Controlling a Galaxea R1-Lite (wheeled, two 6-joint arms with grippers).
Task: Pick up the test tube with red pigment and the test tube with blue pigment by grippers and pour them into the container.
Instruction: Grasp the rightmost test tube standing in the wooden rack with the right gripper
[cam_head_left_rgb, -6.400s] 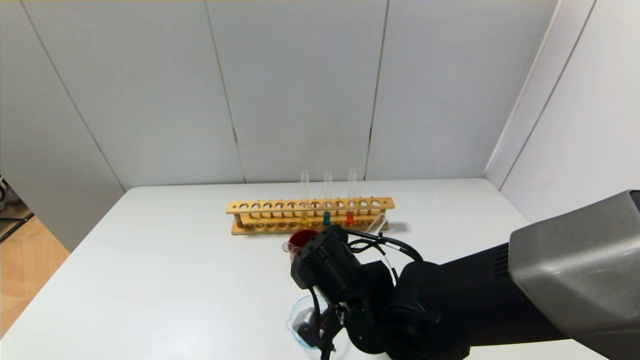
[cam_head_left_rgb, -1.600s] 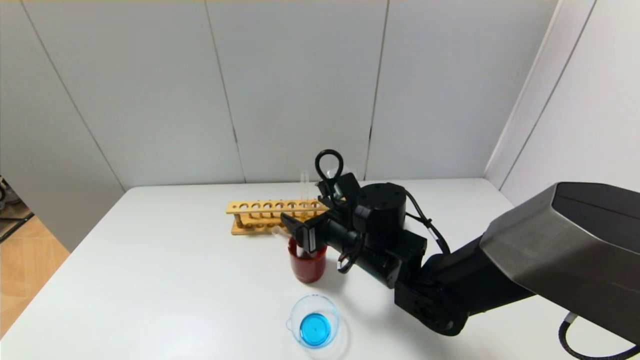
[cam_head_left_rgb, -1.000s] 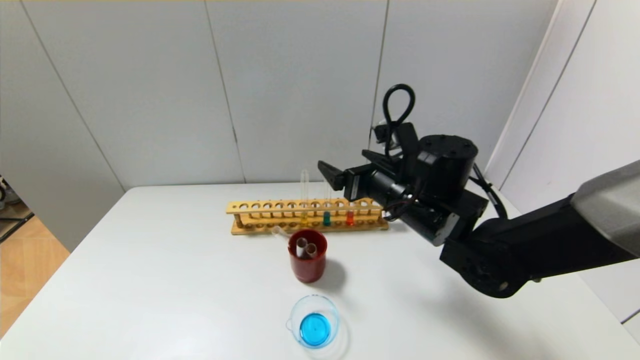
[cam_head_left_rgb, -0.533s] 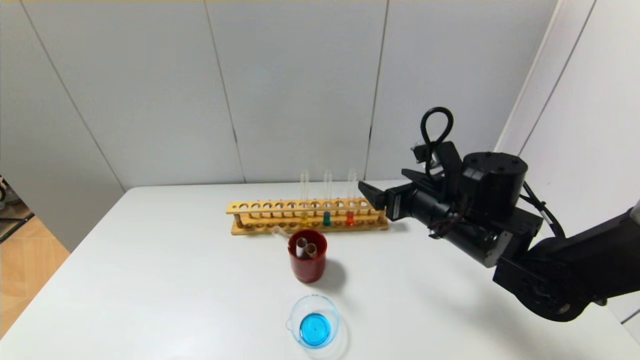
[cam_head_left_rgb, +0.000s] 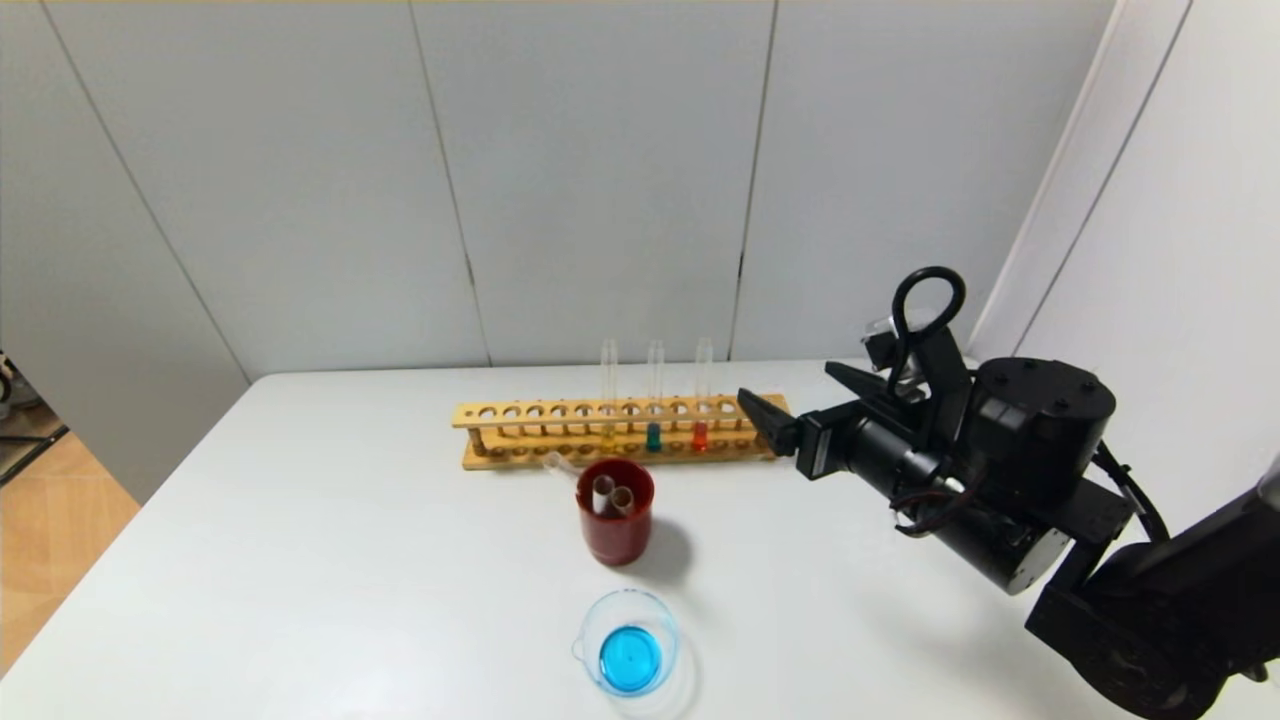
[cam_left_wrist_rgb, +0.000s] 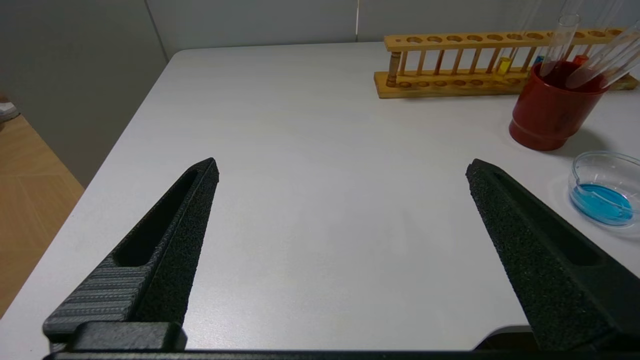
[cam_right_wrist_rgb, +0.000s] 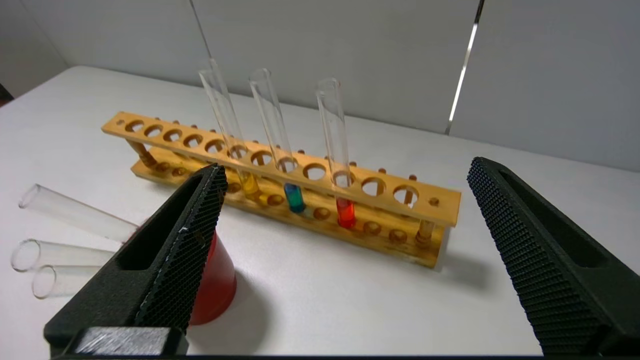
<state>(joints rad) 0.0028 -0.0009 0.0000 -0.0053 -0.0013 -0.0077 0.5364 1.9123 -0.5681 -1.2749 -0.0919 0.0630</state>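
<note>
Right gripper (cam_head_left_rgb: 795, 415) jaws wide, empty — at rack (cam_head_left_rgb: 540, 412) right end; red cup leftward

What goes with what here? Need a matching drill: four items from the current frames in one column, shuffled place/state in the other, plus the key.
Items
1. test tube with red pigment
2. container
3. red cup
4. right claw

States
A. holds empty tubes
B. open, by the rack's right end
C. upright in the wooden rack
D. has blue liquid in it

Pairs: 1-C, 2-D, 3-A, 4-B
</note>
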